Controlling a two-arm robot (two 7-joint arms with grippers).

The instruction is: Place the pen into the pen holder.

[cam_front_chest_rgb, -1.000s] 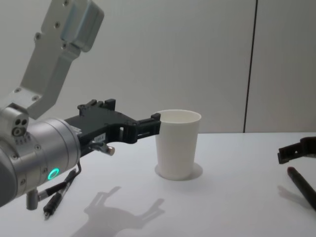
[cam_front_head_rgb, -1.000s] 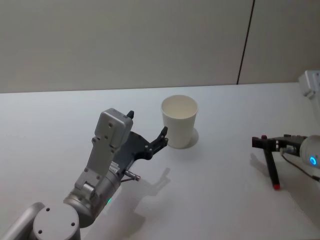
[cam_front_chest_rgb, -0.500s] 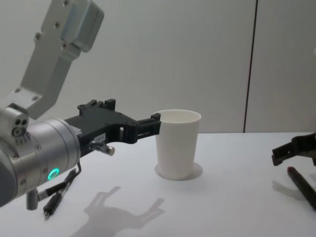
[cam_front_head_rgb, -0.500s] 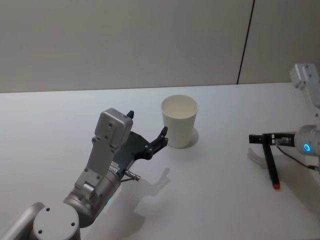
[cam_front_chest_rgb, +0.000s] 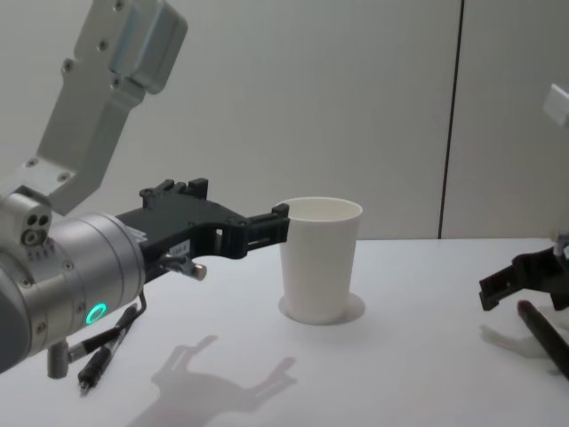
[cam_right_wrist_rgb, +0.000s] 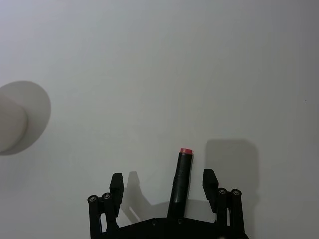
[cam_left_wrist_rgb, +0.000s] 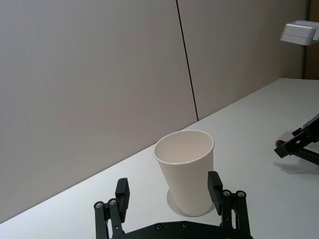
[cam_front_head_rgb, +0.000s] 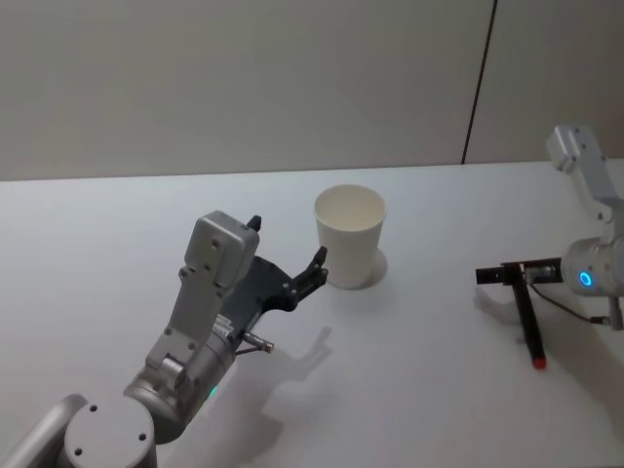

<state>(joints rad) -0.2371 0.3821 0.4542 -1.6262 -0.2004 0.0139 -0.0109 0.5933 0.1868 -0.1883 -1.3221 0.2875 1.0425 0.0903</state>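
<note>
The pen holder, a white paper cup [cam_front_head_rgb: 350, 234], stands upright mid-table, also seen in the chest view [cam_front_chest_rgb: 320, 258] and the left wrist view [cam_left_wrist_rgb: 185, 169]. My left gripper [cam_front_head_rgb: 304, 277] hovers open just short of the cup's left side, fingers [cam_left_wrist_rgb: 215, 185] spread wider than the cup. The black pen [cam_front_head_rgb: 529, 322] with a red tip lies flat on the table at the right. My right gripper [cam_front_head_rgb: 515, 276] hangs open over the pen's far end. In the right wrist view the pen [cam_right_wrist_rgb: 182, 178] lies between the spread fingers [cam_right_wrist_rgb: 209, 181], untouched.
A thin black cable with a metal plug [cam_front_chest_rgb: 93, 365] dangles under my left arm. The white table [cam_front_head_rgb: 419, 390] stretches bare between cup and pen. A grey wall with a dark vertical seam [cam_front_head_rgb: 478, 88] stands behind the table.
My right gripper has shifted a little to the left over the pen. The pen, the cup and the left arm have stayed where they were.
</note>
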